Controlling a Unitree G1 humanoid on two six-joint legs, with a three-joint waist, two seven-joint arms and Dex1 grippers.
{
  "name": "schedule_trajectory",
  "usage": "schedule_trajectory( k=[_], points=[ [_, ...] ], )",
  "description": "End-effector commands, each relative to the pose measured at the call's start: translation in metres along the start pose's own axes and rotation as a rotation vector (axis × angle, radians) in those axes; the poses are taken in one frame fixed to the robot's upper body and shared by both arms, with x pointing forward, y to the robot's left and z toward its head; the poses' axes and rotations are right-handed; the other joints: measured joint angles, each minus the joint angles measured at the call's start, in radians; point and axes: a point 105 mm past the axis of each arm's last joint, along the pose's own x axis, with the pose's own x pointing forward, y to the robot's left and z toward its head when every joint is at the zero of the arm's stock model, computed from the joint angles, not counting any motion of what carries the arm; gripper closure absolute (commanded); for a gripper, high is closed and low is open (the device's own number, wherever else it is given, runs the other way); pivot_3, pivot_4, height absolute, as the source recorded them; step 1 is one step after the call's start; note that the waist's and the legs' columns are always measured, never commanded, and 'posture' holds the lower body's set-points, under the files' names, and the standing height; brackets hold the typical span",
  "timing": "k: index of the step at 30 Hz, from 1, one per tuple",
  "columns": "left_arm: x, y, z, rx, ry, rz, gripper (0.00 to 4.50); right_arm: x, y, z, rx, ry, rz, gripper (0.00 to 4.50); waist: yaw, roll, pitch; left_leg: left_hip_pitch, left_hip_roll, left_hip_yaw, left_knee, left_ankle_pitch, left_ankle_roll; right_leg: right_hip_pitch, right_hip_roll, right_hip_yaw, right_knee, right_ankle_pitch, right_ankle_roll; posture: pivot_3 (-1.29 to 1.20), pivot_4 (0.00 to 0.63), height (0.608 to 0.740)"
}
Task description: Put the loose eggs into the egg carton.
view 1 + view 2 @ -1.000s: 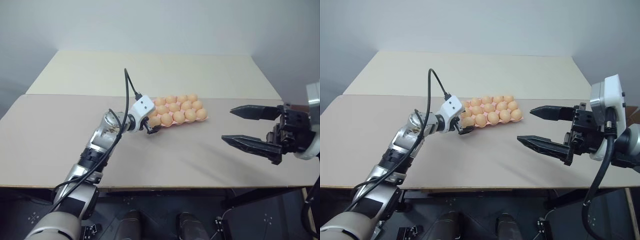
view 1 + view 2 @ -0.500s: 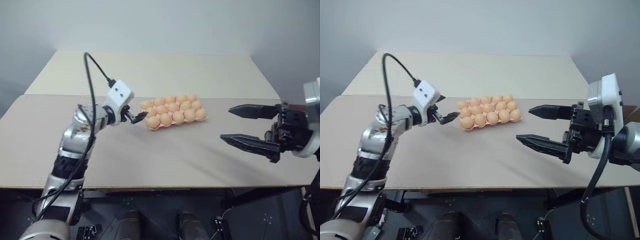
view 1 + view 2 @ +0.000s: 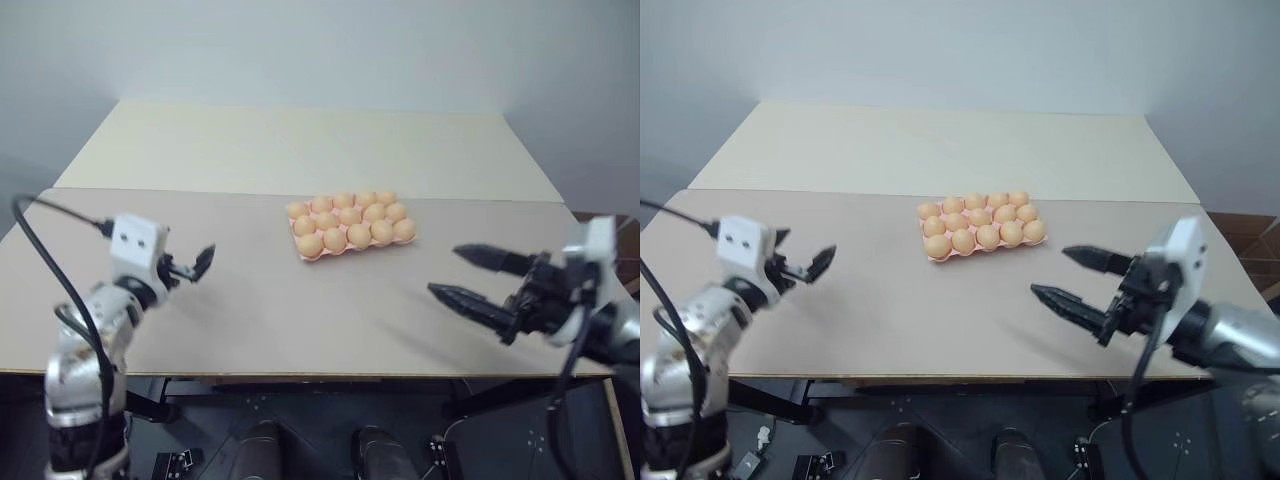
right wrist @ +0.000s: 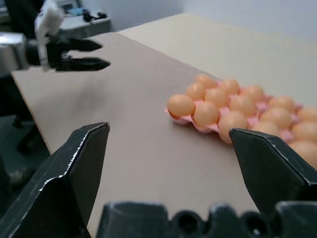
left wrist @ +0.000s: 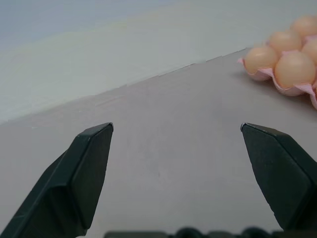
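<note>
Left gripper [image 3: 197,264], right gripper [image 3: 462,274] spread, empty; egg carton [image 3: 304,252] seemingly full; right wrist view catches left gripper.

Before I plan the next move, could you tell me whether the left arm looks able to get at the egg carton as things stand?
Probably yes. The left tool is open and empty, off to the left of the egg carton, apart from it. Bare table lies between them. The right tool hangs on the far side.
</note>
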Motion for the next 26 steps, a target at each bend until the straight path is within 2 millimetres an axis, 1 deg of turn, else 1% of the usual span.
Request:
schedule_trajectory(
  k=[1,3,5,7,9,12,14,17,22,26],
  points=[
    [-0.014,-0.003,0.008,0.030,-0.103,0.110,0.02,0.002,-0.003,0.001,-0.116,-0.138,-0.165,0.00,-0.001,0.000,0.000,0.001,0.000,0.000,0.000,0.000,0.000,0.001,0.000,0.000,0.001,0.000,0.000,0.00,0.150,0.740],
    [-0.019,-0.007,0.000,-0.010,-0.113,0.173,0.02,0.002,-0.006,-0.011,-0.072,-0.168,-0.225,0.00,-0.002,0.000,-0.001,0.001,0.000,0.000,0.000,0.000,-0.001,0.001,0.000,0.000,0.001,0.000,-0.001,0.00,0.150,0.740],
    [-0.024,-0.013,-0.003,-0.016,-0.152,0.218,0.02,0.003,-0.013,-0.023,-0.035,-0.201,-0.329,0.00,-0.002,0.000,-0.001,0.004,0.000,0.001,0.000,0.001,-0.001,0.002,0.000,0.001,0.001,0.001,-0.001,0.00,0.150,0.740],
    [-0.028,-0.016,-0.001,-0.037,-0.197,0.255,0.02,0.005,-0.014,-0.042,-0.075,-0.186,-0.388,0.00,-0.002,0.000,-0.002,0.006,0.001,0.001,0.000,0.001,-0.001,0.004,0.001,0.000,0.001,0.001,-0.003,0.00,0.150,0.740],
    [-0.029,-0.020,0.003,-0.052,-0.231,0.267,0.02,0.007,-0.015,-0.055,-0.087,-0.187,-0.431,0.00,-0.002,0.000,-0.003,0.006,0.001,0.002,0.000,0.001,-0.001,0.004,0.001,0.001,0.001,-0.001,-0.009,0.00,0.150,0.740],
    [-0.025,-0.030,0.010,-0.067,-0.273,0.270,0.02,0.010,-0.020,-0.068,-0.085,-0.194,-0.490,0.00,-0.005,0.001,-0.003,0.007,0.002,0.004,0.000,0.001,-0.001,0.003,0.001,0.001,0.001,-0.001,-0.009,0.00,0.150,0.740],
    [-0.023,-0.036,0.012,-0.047,-0.284,0.267,0.02,0.011,-0.021,-0.071,-0.089,-0.195,-0.494,0.00,-0.007,0.002,-0.004,0.007,0.001,0.005,0.000,0.001,-0.001,0.003,0.000,0.002,0.001,-0.001,-0.009,0.00,0.150,0.740],
    [-0.028,-0.038,0.014,-0.022,-0.296,0.271,0.02,0.009,-0.020,-0.067,-0.086,-0.202,-0.493,0.00,-0.011,0.002,-0.004,0.007,0.002,0.005,0.000,0.001,-0.001,0.003,0.001,0.002,0.001,-0.001,-0.008,0.00,0.150,0.740],
    [-0.037,-0.033,0.009,-0.008,-0.278,0.324,0.02,-0.001,-0.022,-0.071,-0.099,-0.163,-0.511,0.00,-0.016,0.002,-0.004,0.007,0.002,0.005,-0.002,0.001,-0.001,0.002,0.001,0.001,0.001,-0.001,-0.007,0.00,0.150,0.740],
    [-0.038,-0.028,0.005,-0.010,-0.263,0.362,0.02,0.001,-0.027,-0.070,-0.074,-0.162,-0.529,0.00,-0.017,0.002,-0.004,0.007,0.002,0.005,-0.002,0.001,-0.001,0.002,0.000,0.002,0.000,-0.002,-0.010,0.00,0.150,0.740]
  ],
)
